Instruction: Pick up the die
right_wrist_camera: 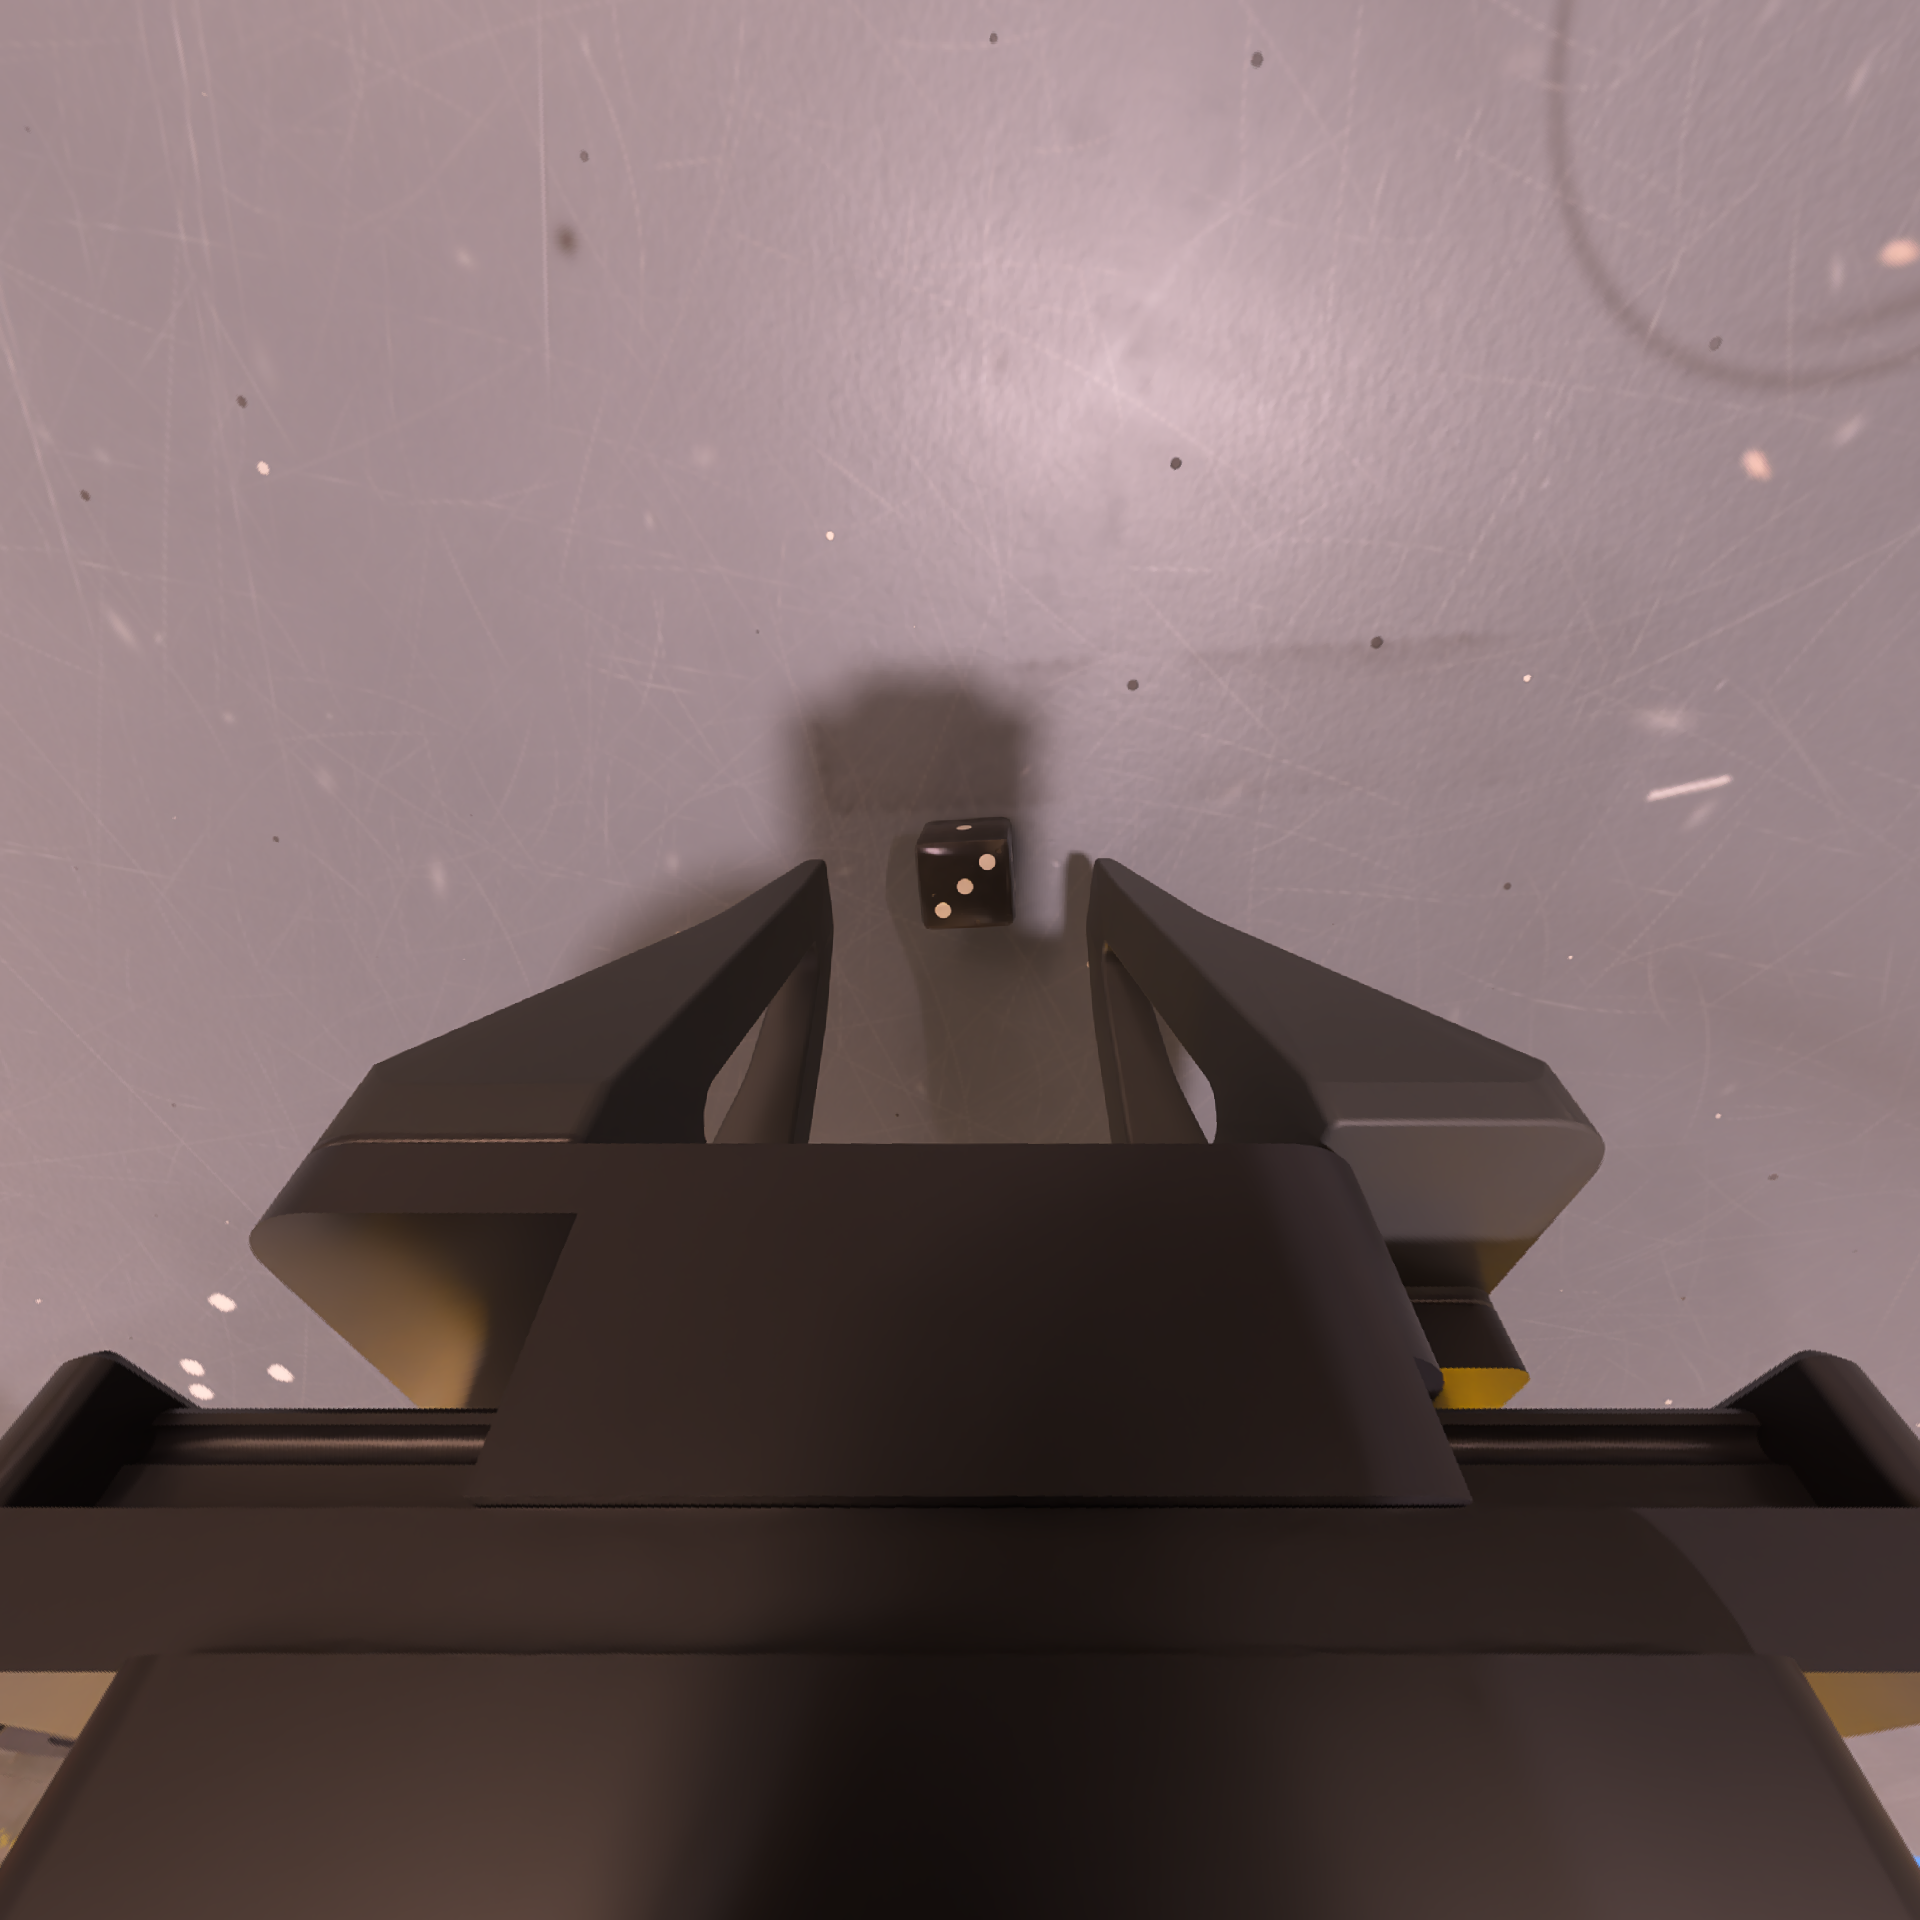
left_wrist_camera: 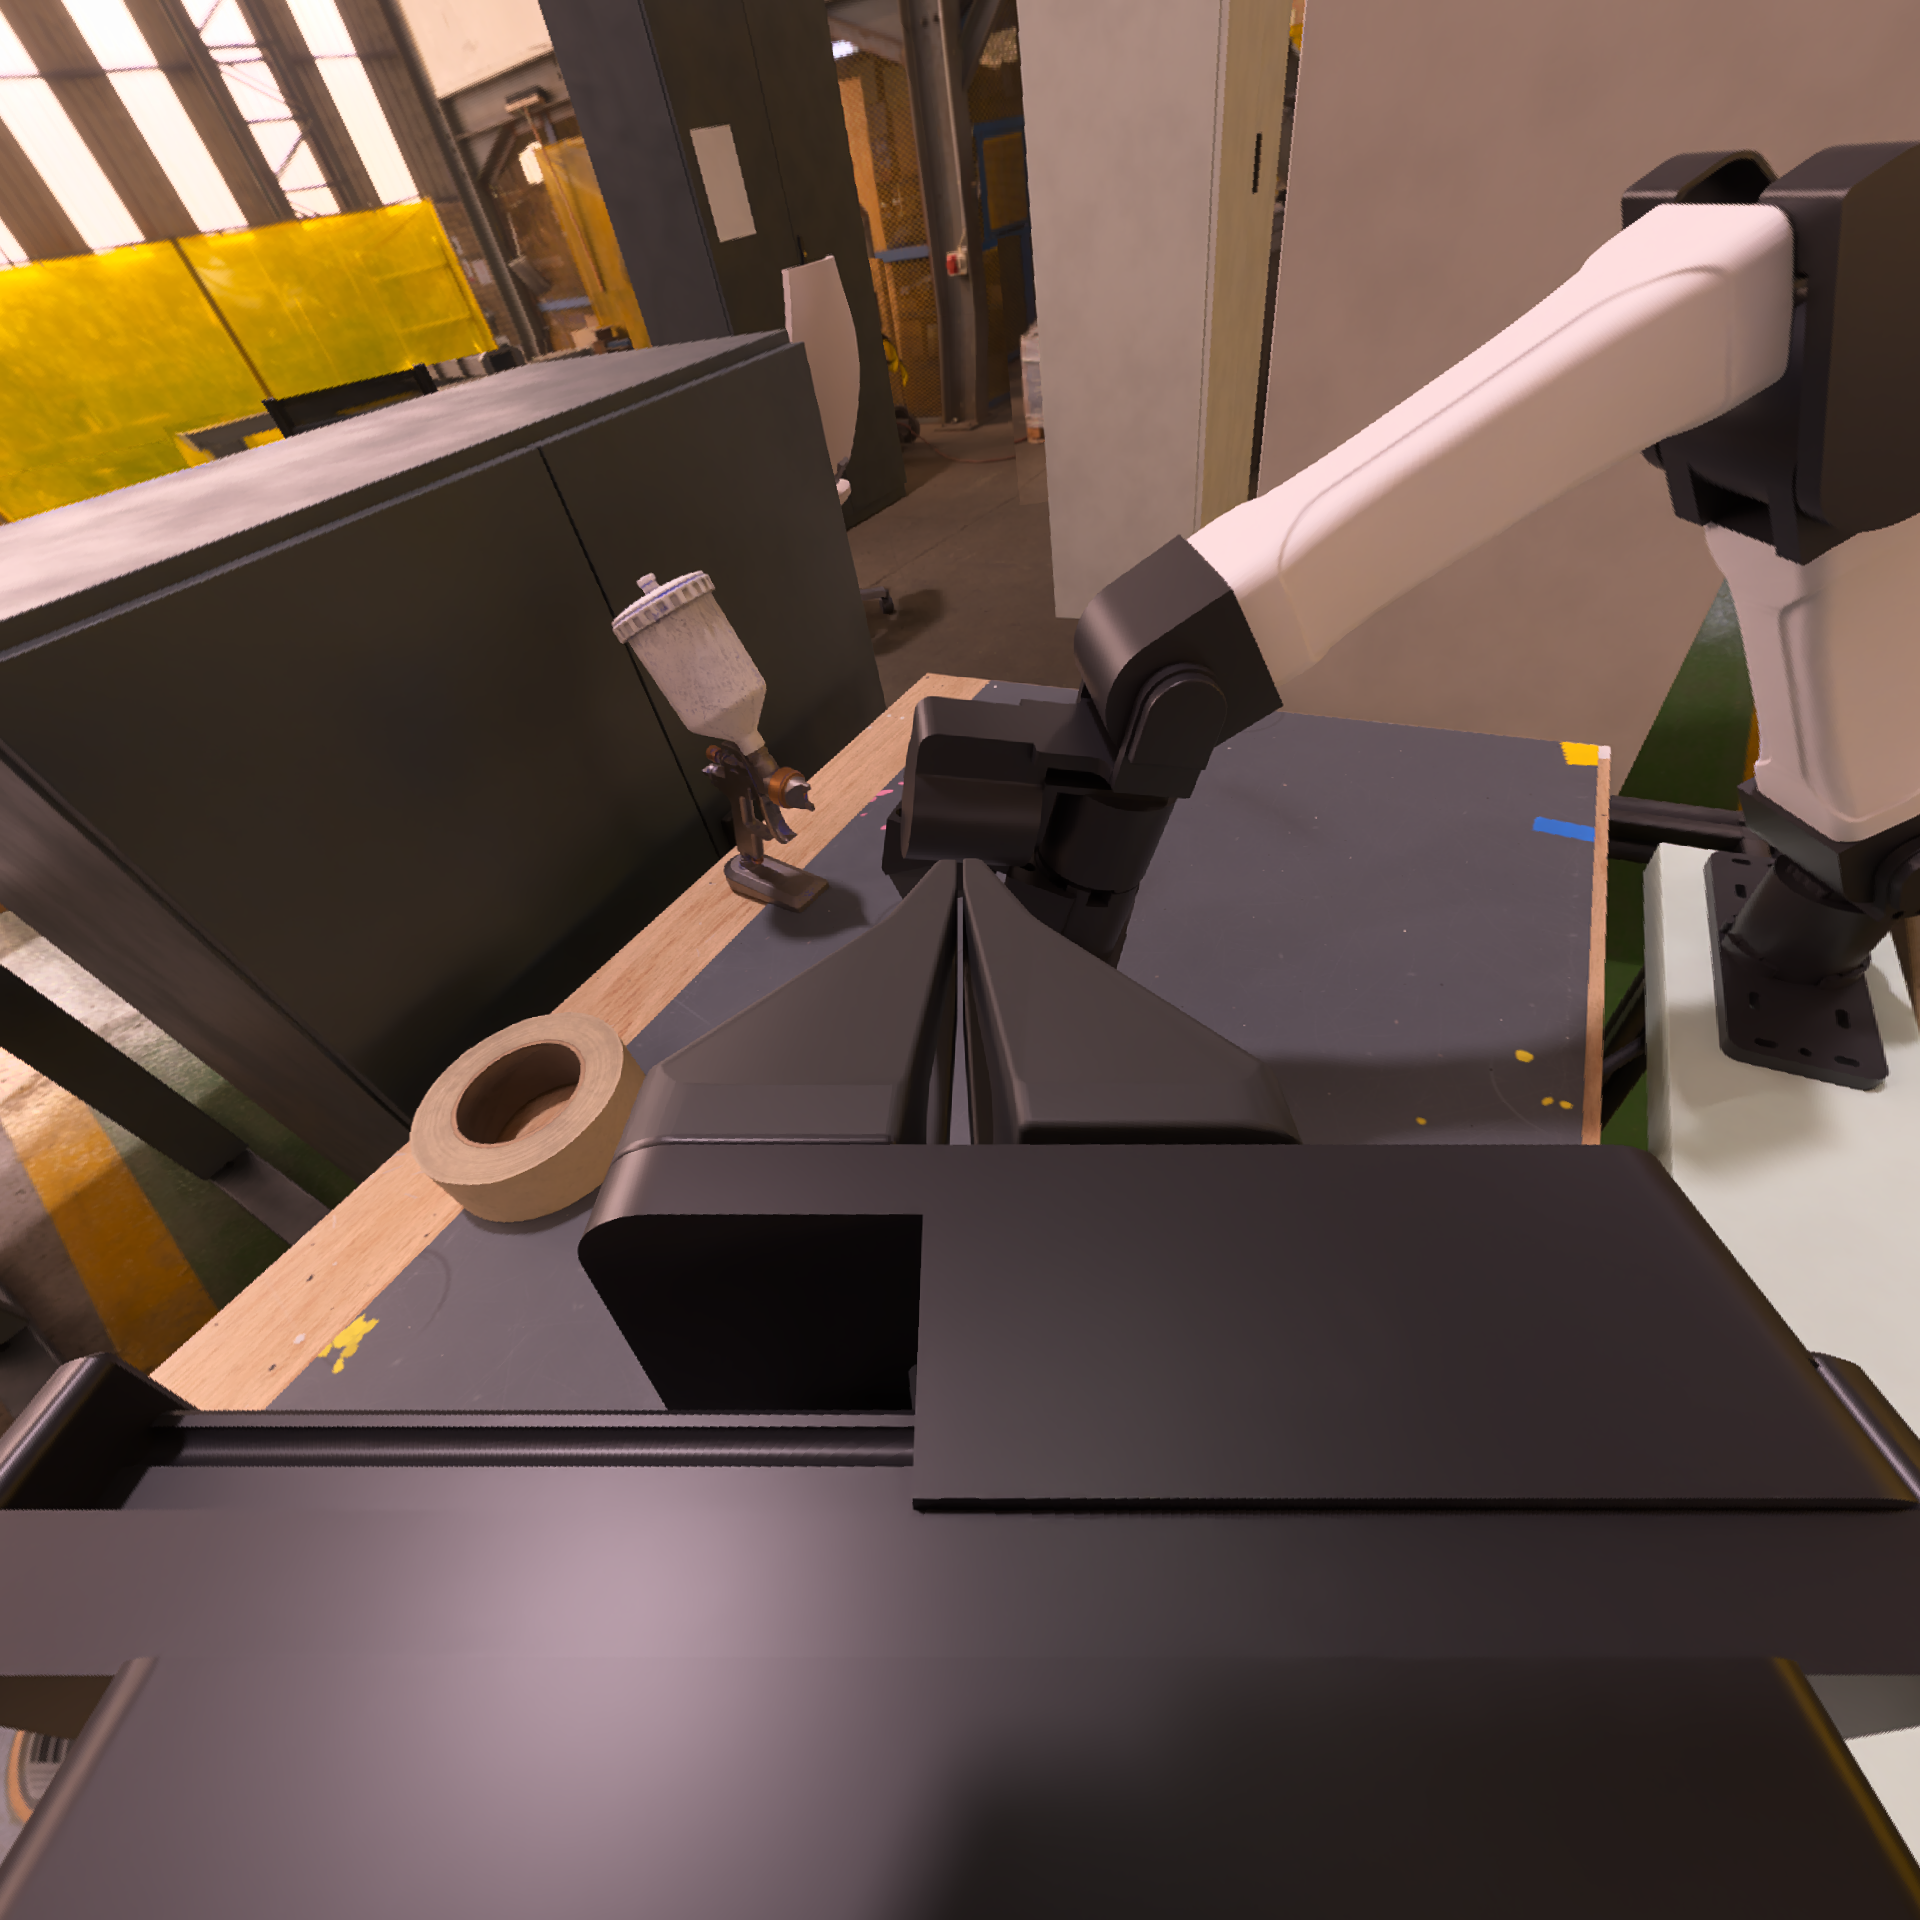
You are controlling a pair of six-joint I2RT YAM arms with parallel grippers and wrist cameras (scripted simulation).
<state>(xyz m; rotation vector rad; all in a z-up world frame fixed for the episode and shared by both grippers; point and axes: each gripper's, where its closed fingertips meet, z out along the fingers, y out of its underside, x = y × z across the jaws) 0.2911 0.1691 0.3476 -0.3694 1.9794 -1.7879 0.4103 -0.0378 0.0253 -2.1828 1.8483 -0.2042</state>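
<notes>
A small black die (right_wrist_camera: 965,873) with white pips lies on the scratched grey table top (right_wrist_camera: 1039,364) in the right wrist view. My right gripper (right_wrist_camera: 959,873) is open and points down at the table. The die sits in the gap between its two black fingers (right_wrist_camera: 769,956), level with the fingertips and touching neither. My left gripper (left_wrist_camera: 958,883) is shut and empty, held above the table. The die does not show in the left wrist view; the right arm (left_wrist_camera: 1455,447) and its wrist (left_wrist_camera: 1039,790) show there, reaching down to the dark table top (left_wrist_camera: 1351,935).
A roll of tan tape (left_wrist_camera: 525,1117) lies near the table's wooden left edge (left_wrist_camera: 644,966). A spray gun with a white cup (left_wrist_camera: 727,738) stands further along that edge. A dark cabinet (left_wrist_camera: 364,675) stands beside the table. The right arm's base (left_wrist_camera: 1803,997) is bolted at the right.
</notes>
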